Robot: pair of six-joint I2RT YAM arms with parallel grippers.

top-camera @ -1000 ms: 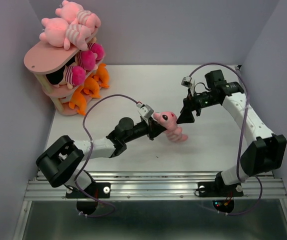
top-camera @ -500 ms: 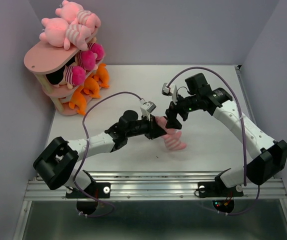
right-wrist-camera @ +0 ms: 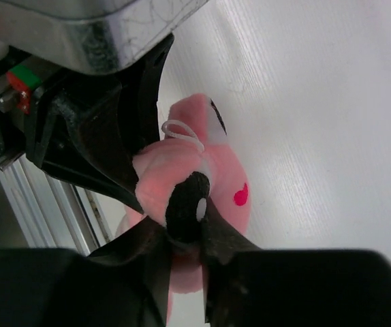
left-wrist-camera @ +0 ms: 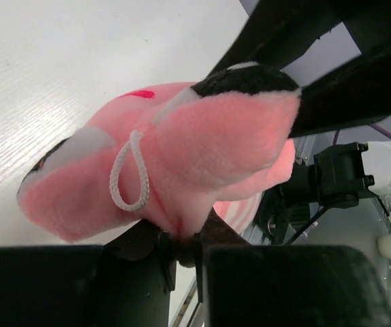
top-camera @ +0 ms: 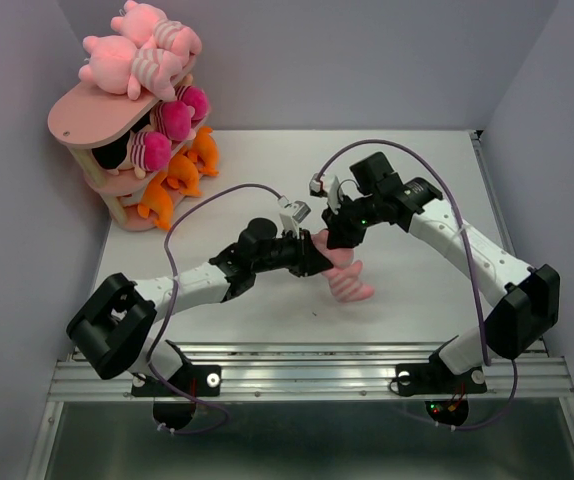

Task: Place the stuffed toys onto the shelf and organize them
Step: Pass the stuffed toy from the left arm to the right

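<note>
While outstretched, both arms (top-camera: pixel 197 285) (top-camera: pixel 457 240) at pink toy (top-camera: pixel 349 284)

From above, both arms' fingers (top-camera: pixel 315 256) hide the head of the pink striped toy (top-camera: pixel 350 284).

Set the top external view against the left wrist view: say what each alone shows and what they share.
Only the top external view shows the pink shelf, the stuffed toys on its tiers, and the striped body of the pink toy. Only the left wrist view shows the white loop on that toy's head. Both show the pink toy gripped by the left claw and the right claw.
</note>
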